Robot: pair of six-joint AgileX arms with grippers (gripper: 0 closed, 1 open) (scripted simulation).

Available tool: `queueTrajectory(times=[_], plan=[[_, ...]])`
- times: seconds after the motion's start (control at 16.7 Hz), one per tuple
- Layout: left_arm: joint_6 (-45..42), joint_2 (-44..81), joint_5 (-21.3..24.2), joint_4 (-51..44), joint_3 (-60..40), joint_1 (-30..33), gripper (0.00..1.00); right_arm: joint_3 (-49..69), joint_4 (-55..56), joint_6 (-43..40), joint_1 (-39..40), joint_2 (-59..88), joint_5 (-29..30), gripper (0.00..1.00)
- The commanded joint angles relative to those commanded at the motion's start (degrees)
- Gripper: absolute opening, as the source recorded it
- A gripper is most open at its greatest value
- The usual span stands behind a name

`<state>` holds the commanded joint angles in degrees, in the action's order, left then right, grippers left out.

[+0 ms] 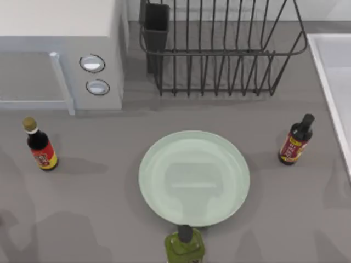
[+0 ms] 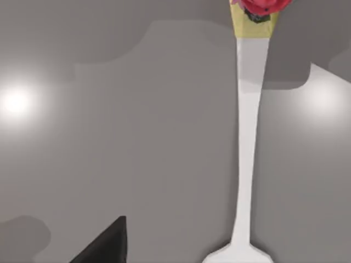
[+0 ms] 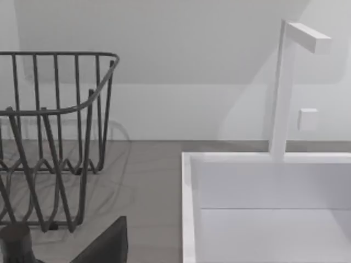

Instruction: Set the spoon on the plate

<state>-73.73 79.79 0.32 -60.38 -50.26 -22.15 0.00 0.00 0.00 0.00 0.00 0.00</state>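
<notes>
While the plate (image 1: 194, 178) sits empty at table centre in the top view, we have nothing placed on it yet. Around it: 1 red-label bottle (image 1: 40, 145) at far left, 1 dark bottle (image 1: 296, 140) to the right, 1 green bottle (image 1: 185, 246) touching the plate's near rim. Microwave (image 1: 60, 52) far left, wire rack (image 1: 219, 49) far centre, sink (image 1: 334, 82) at the right edge.

Left wrist view: spoon (image 2: 249, 137) lies flat on the grey table (image 2: 137, 137), directly under this camera. Long axis runs straight along the camera's line of sight, red flower ornament (image 2: 260, 5) at the far end of the handle, bowl end (image 2: 238, 256) nearest the wrist. 1 dark fingertip (image 2: 107, 244) of the left gripper pokes into frame, off to the side of the handle and not touching it. Gripper has hold of nothing that we can see; how wide it stands we cannot tell from 1 finger.

Right wrist view: faces the rack (image 3: 55, 137), the sink (image 3: 263, 208) and its faucet (image 3: 290, 82) at the far right. 1 dark fingertip (image 3: 107, 244) in frame, nothing in it, opening not readable either.

Our read: left arm is the nearer one, so the pick is its job. Key relation: the handle is offset sideways from the visible finger, so we'd shift across to straddle the thin handle, jaws closing across its long axis, then carry toward the plate. Risk: thin handle lying flat, easy to pinch badly.
</notes>
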Motion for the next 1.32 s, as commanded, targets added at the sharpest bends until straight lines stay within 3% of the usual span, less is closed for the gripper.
queueTrajectory(times=[0.36, 0.84, 1.2, 1.32], plan=[[0.10, 1.02, -0.01, 2.31, 1.54, 0.17, 1.00, 0.00, 0.00, 0.00, 0.00, 0.00, 0.00, 1.00], [-0.22, 11.37, -0.01, 24.64, 12.84, -0.05, 1.00, 0.00, 0.00, 0.00, 0.00, 0.00, 0.00, 1.00], [-0.29, 12.82, -0.01, 27.26, 14.44, -0.08, 1.00, 0.00, 0.00, 0.00, 0.00, 0.00, 0.00, 1.00], [-0.29, 12.82, -0.01, 27.26, 14.44, -0.08, 0.85, 0.00, 0.00, 0.00, 0.00, 0.00, 0.00, 1.00]])
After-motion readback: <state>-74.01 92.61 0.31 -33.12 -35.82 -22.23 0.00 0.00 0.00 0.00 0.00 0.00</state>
